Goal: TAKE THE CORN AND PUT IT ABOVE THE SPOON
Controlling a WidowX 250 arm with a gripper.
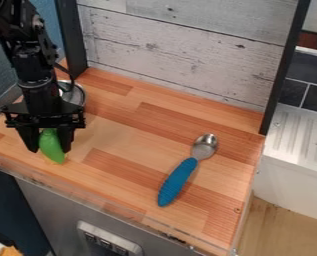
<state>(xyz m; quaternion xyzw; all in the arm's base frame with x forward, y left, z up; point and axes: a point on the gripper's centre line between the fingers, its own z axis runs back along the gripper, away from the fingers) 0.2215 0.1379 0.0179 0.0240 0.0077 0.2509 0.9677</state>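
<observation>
My gripper (51,146) hangs over the left front part of the wooden counter, its fingers on either side of a green object (51,145), which looks like the corn in its husk. A little yellow shows at the lower end of the corn, close to the counter surface. The spoon (177,181) lies right of centre, its blue handle toward the front and its metal bowl toward the back right.
A metal bowl (79,95) stands behind the gripper at the left. A whitish plank wall (181,50) with black posts borders the counter (120,145) at the back. A clear edge strip runs along the front.
</observation>
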